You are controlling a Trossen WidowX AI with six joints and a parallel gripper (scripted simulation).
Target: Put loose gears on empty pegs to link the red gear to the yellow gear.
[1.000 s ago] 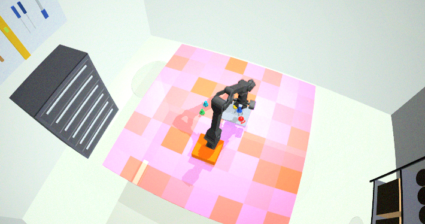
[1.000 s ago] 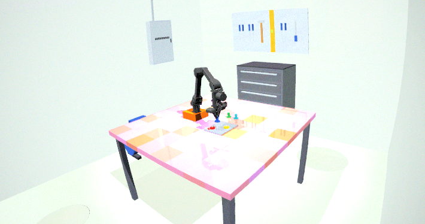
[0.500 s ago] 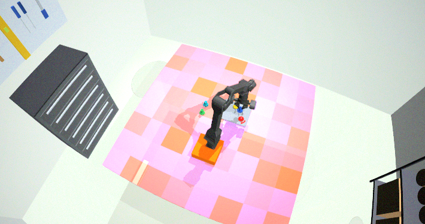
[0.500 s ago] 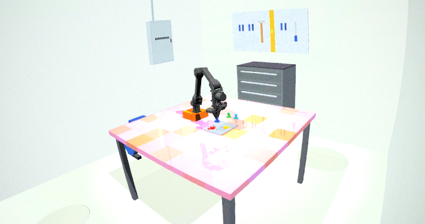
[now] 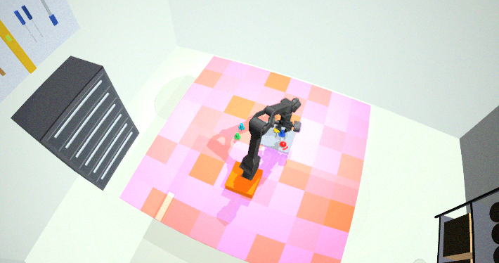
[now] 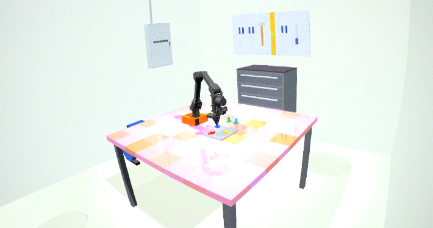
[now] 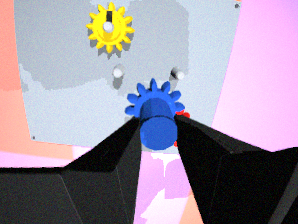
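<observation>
My gripper [image 5: 282,129] [image 6: 217,124] [image 7: 157,123] is shut on the blue gear's [image 5: 282,134] [image 6: 217,126] [image 7: 153,93] handle and holds it above the grey board [image 5: 268,142] [image 6: 220,137] [image 7: 60,102]. The yellow gear [image 5: 276,131] [image 6: 226,132] [image 7: 118,36] sits on a peg, its black stripe visible in the wrist view. The red gear [image 5: 281,144] [image 6: 211,133] [image 7: 186,113] is mostly hidden behind the blue gear and a finger in the wrist view. Two bare pegs show there, one left [image 7: 118,73] and one right [image 7: 179,75]. What lies under the blue gear is hidden.
A green gear [image 5: 237,136] [image 6: 229,119] and a cyan gear [image 5: 241,126] [image 6: 236,121] stand on the table beside the board. The arm's orange base [image 5: 242,183] [image 6: 194,119] stands on the same table. The red arrow [image 5: 284,148] lies beside the red gear.
</observation>
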